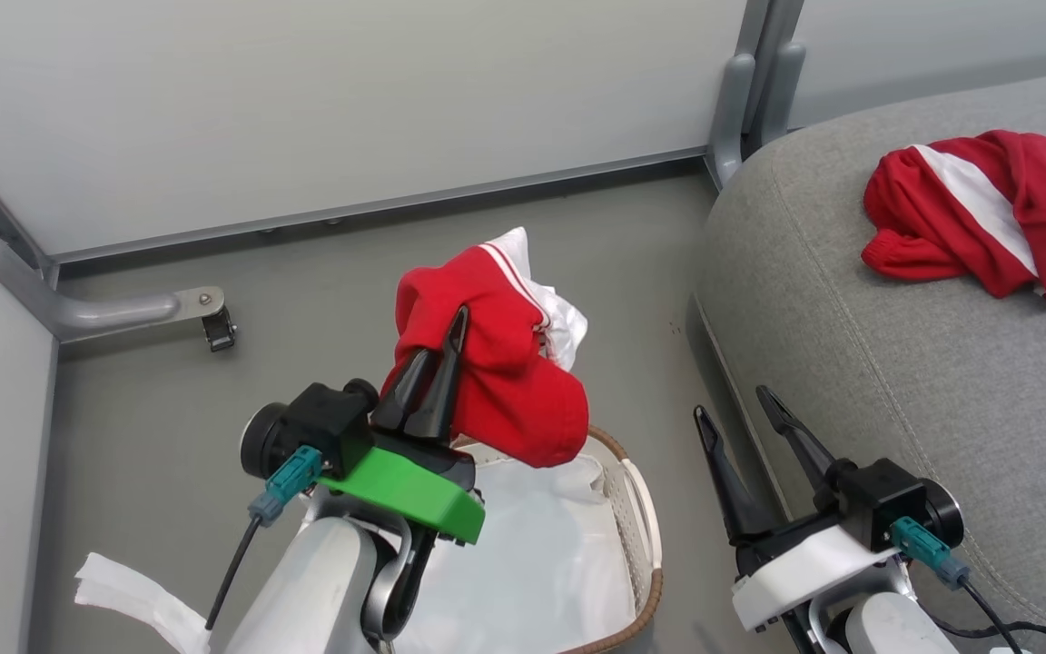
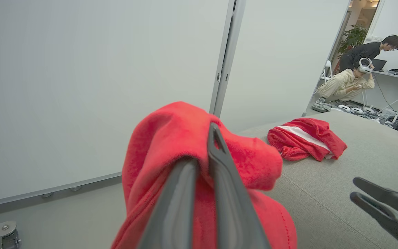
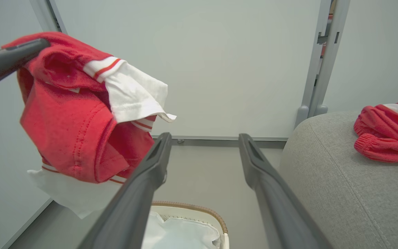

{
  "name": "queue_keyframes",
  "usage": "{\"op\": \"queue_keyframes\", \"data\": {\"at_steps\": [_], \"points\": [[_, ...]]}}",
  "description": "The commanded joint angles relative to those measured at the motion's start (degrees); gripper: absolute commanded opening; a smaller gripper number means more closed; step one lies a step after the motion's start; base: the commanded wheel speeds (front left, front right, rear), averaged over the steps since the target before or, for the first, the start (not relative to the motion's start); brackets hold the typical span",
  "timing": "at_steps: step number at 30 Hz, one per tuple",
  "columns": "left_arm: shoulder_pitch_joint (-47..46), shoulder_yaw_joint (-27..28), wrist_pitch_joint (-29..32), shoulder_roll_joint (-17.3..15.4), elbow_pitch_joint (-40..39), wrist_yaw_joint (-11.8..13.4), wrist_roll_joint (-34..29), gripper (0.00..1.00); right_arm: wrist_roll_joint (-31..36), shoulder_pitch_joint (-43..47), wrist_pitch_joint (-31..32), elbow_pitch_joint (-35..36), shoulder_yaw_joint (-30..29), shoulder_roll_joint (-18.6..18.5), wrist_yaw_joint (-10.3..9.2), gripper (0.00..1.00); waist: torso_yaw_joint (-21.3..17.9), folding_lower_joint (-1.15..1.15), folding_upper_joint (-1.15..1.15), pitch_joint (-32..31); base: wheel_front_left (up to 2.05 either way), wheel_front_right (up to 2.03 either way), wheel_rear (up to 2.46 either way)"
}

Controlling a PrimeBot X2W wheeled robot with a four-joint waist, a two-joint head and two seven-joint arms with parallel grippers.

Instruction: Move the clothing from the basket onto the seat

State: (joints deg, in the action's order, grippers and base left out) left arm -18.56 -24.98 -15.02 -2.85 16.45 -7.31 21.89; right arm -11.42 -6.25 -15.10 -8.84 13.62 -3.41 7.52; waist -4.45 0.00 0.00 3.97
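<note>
A robotics lab: partition panels (image 1: 305,109) pen a sofa (image 1: 895,409); beyond, 2 people (image 2: 346,81), 1 in a headset (image 2: 365,65), by a cluttered surface (image 2: 397,76).

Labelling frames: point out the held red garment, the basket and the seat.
held red garment (image 1: 514,400), head view, hanging red body.
basket (image 1: 656,590), head view, brown woven rim.
seat (image 1: 850,381), head view, grey top.

Centre frame: left gripper (image 1: 447,338) clamps a red garment (image 1: 505,381) above the basket (image 1: 646,581). Upper right: a second red garment (image 1: 986,213) lies on the seat (image 1: 895,409).
</note>
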Motion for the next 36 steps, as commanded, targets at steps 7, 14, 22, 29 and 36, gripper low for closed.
{"op": "queue_keyframes", "data": {"at_steps": [7,14,22,29,36], "points": [[-1.6,-1.8,-0.2,-0.1,-4.4,-0.3,0.5,0.00,0.2,1.2,-0.1,0.3,2.4,0.1,-0.06,1.00,1.1,0.00,0.00,-2.1,0.00,0.00,0.00],[-1.3,-2.9,-0.2,-0.1,-4.9,-0.3,1.0,0.00,0.1,-2.5,-0.1,3.6,10.5,-1.6,-0.06,1.00,1.4,0.00,0.00,-1.9,0.00,0.00,0.00],[-1.3,-4.8,-0.2,-0.1,-5.1,-0.3,1.8,0.00,-0.4,-9.3,-0.1,1.4,18.5,-2.1,-0.06,1.00,2.5,0.00,0.00,-1.7,0.00,0.00,0.00],[-2.0,-8.4,-0.2,-0.1,-5.3,-0.1,3.6,0.00,2.4,-13.0,-0.1,-3.9,17.9,-0.7,-0.06,1.00,5.0,0.00,0.00,-1.9,0.00,0.00,0.00],[-2.1,-12.4,-0.2,-0.1,-5.7,0.4,5.5,0.00,4.8,-15.6,-0.1,-10.2,16.0,0.2,-0.06,1.00,7.7,0.00,0.00,-2.3,0.00,0.00,0.00]]}}
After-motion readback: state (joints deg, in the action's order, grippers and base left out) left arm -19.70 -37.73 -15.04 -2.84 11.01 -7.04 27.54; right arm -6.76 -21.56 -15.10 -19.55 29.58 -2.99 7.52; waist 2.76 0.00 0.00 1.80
